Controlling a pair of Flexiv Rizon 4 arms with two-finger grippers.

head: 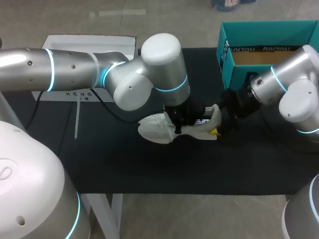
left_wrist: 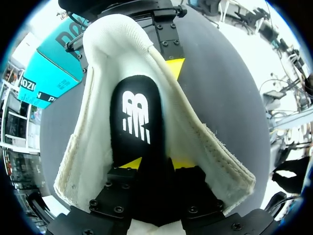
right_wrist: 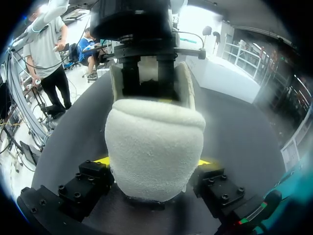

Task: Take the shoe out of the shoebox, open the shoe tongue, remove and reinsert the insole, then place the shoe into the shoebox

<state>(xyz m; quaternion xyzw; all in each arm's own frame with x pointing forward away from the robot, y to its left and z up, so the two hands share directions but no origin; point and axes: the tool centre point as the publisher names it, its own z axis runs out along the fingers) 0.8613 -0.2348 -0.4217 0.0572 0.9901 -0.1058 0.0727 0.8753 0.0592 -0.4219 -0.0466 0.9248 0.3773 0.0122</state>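
Note:
A white shoe (head: 155, 128) lies on its sole on the black table (head: 149, 164), toe to the left. My left gripper (head: 177, 124) reaches down into its opening. In the left wrist view the black insole (left_wrist: 137, 112) with a white logo runs between my left gripper's (left_wrist: 157, 164) yellow tips, which press on its near end from both sides. My right gripper (head: 219, 122) holds the heel: in its wrist view the shoe's padded heel (right_wrist: 154, 147) fills the right gripper (right_wrist: 152, 161), a finger against each side. The teal shoebox (head: 227, 50) stands open at the back right.
A white flat panel (head: 89, 42) lies at the table's back left, with a thin white strip (head: 77, 119) in front of it. A black cable (head: 107, 107) trails across the mat under my left arm.

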